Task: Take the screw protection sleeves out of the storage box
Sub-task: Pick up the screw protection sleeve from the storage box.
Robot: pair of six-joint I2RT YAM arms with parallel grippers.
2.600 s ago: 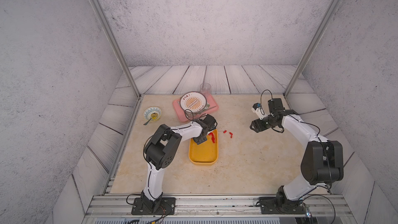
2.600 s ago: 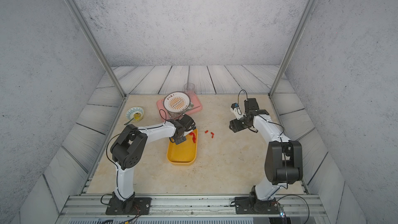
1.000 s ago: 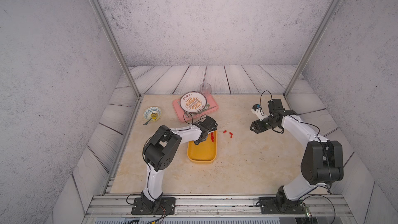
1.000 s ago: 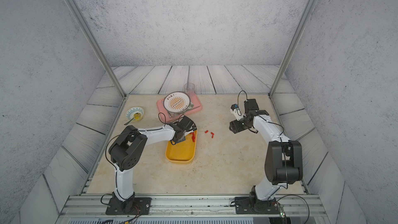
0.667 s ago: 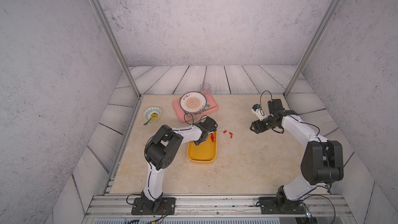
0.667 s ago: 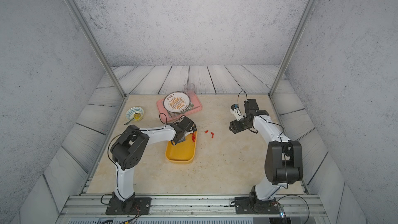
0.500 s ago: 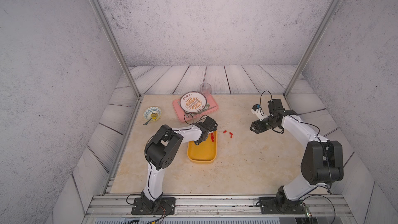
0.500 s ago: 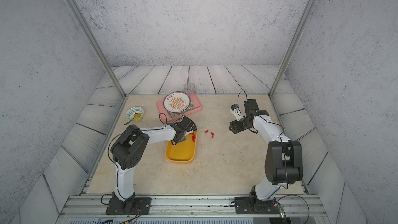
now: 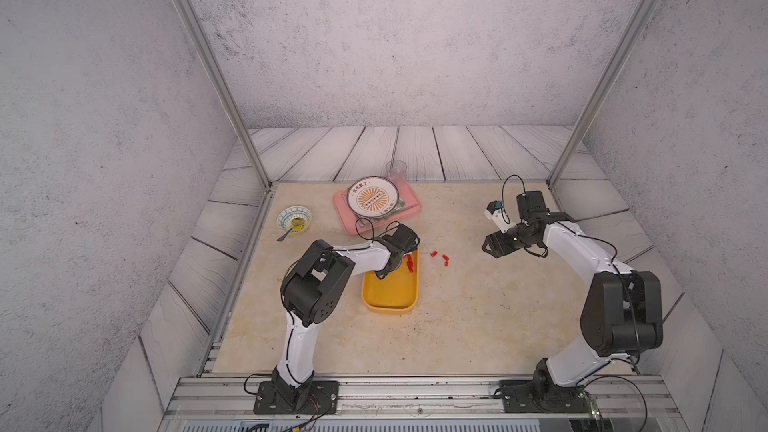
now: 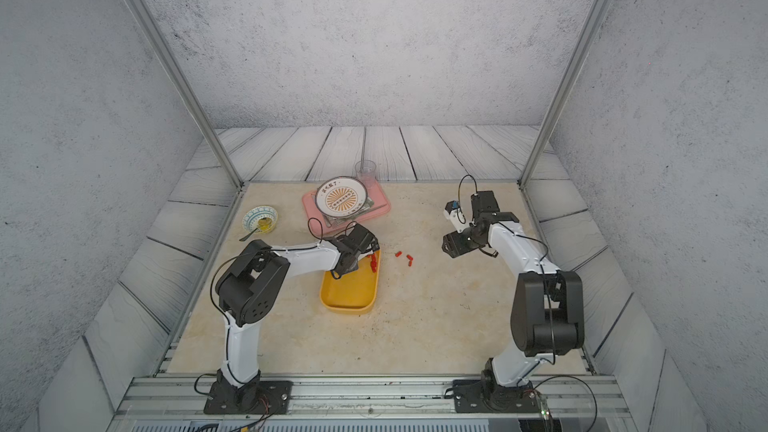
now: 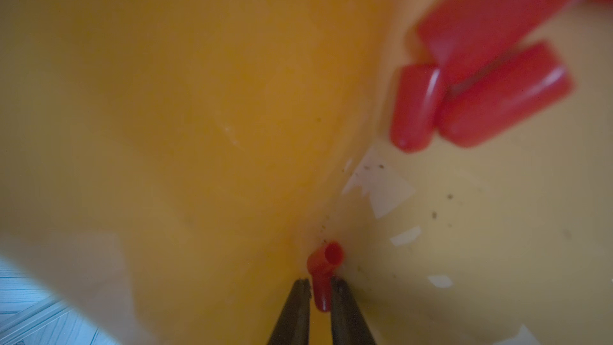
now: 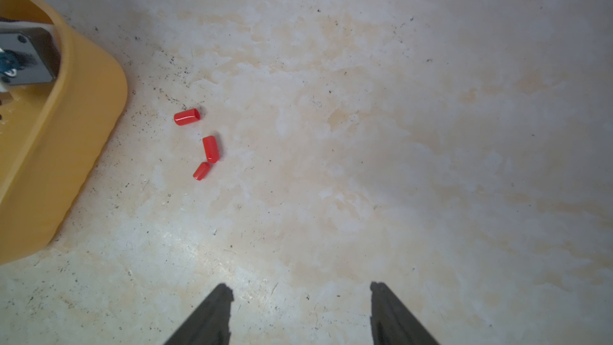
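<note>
The yellow storage box [image 9: 390, 299] [image 10: 349, 299] lies left of the table's middle. My left gripper [image 11: 321, 282] reaches down into its far end [image 9: 384, 271] and is closing around one red screw protection sleeve [image 11: 323, 270], close to the box's inner wall [image 11: 166, 94]. Several more sleeves [image 11: 497, 94] lie heaped in the box [image 9: 410, 263] [image 10: 373, 261]. Three sleeves [image 12: 186, 116] [image 12: 211, 149] [image 12: 201, 171] lie on the table just right of the box [image 12: 49, 160], also seen in both top views [image 9: 446, 259] [image 10: 409, 259]. My right gripper [image 12: 300, 288] [image 9: 492, 247] hovers open farther right, with nothing in it.
A pink tray [image 9: 345, 218] carrying a round patterned plate [image 9: 372, 197] sits just behind the box, touching distance from my left wrist. A clear cup [image 9: 396, 170] stands behind it. A small bowl with a spoon [image 9: 294, 220] is at the far left. Metal frame posts mark the back corners.
</note>
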